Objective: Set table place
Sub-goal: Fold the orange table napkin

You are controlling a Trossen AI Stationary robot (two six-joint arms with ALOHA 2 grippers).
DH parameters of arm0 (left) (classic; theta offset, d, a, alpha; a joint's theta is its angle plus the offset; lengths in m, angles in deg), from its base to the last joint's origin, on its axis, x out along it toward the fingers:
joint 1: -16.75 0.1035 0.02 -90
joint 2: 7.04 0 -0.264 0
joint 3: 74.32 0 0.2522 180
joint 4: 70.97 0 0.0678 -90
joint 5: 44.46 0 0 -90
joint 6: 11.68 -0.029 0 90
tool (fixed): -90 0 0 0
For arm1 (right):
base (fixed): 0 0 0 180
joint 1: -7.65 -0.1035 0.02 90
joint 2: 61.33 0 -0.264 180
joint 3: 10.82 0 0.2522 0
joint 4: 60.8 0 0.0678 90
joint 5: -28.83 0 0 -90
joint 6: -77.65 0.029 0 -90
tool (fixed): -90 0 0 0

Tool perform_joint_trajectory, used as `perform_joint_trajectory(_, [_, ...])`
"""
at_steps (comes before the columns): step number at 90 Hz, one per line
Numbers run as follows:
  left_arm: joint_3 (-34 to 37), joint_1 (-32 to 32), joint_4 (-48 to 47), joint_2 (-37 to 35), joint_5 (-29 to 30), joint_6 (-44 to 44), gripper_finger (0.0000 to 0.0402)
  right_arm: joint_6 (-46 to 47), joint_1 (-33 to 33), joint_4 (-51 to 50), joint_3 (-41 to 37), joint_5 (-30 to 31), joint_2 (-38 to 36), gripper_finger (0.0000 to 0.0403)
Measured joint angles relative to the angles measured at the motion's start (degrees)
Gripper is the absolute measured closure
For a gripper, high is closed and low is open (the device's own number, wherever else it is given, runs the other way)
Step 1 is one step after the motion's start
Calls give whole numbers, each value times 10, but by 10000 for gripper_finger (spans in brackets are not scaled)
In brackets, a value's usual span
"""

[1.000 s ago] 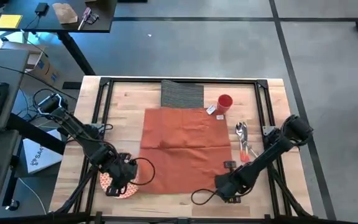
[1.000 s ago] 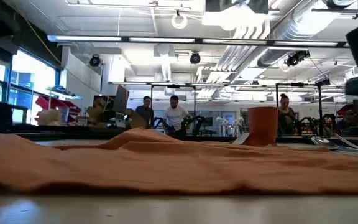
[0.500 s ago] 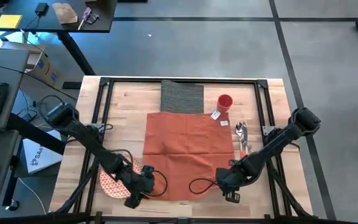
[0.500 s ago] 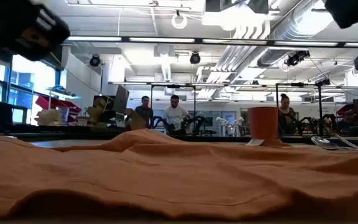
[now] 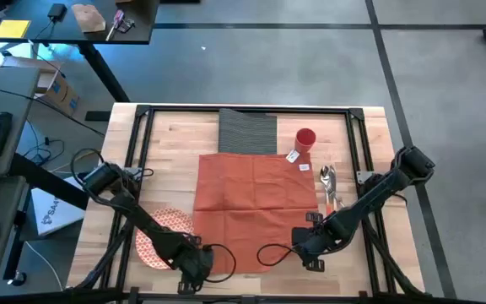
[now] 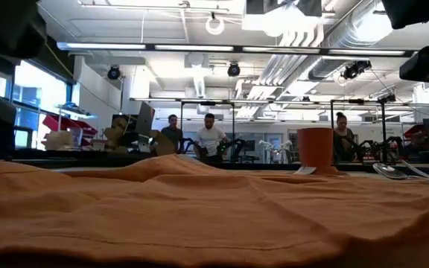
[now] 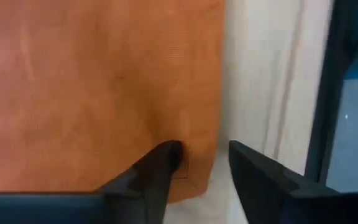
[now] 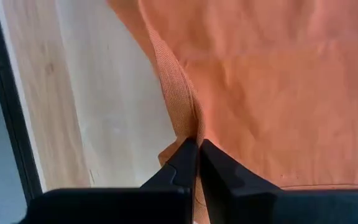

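1. The large light butcher-block wooden table [image 5: 171, 139] with its black metal rail frame is carrying everything; around it grey floor is showing, with a dark desk [image 5: 74, 21] beyond the far left corner.
2. A big orange cloth napkin [image 5: 256, 203] is lying spread over the table's middle, reaching toward the near edge.
3. A dark grey woven rectangular placemat [image 5: 246, 131] is lying at the far edge, its near end tucked under the cloth.
4. A small red cup [image 5: 305, 139] is standing just right of the placemat, and silver cutlery with orange handles [image 5: 329, 186] is lying along the cloth's right edge.
5. A round orange-red patterned plate [image 5: 154, 241] is sitting near the near left corner, partly under the left arm.
6. In the low view, three people [image 6: 208, 138] are standing far off in a bright workshop room.
7. The left gripper [image 7: 201, 158] is reaching low at the cloth's near left corner, fingers slightly spread, one finger [image 7: 160, 168] touching the hem.
8. The right gripper [image 8: 197, 163] is stretching down at the cloth's near right corner, fingers pressed together and pinching a raised fold of the cloth's edge.
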Motion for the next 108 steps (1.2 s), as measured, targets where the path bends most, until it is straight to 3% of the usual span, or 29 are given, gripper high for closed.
perform_joint_trajectory(11, [-29, 8, -18, 2, -30, 12, 388, 10, -19, 6, 0, -6, 0, 403])
perform_joint_trajectory(36, [-170, 0, -134, -31, -31, 27, 401, 78, -89, 75, 1, -126, -8, 403])
perform_joint_trajectory(53, [-241, 1, -251, -81, 50, 102, 401, 115, -81, 49, 1, -86, -59, 403])
perform_joint_trajectory(68, [-239, 40, -398, -111, 154, 119, 401, 113, -9, -51, 1, -26, -97, 403])
perform_joint_trajectory(81, [-236, 101, -493, -110, 235, 53, 401, 62, 87, -143, 1, 7, -100, 403])
perform_joint_trajectory(91, [-202, 157, -485, -111, 285, -12, 401, 3, 160, -164, 1, 30, -90, 403])
perform_joint_trajectory(108, [-121, 238, -421, -110, 305, -120, 401, -62, 260, -173, 1, 65, -86, 403])
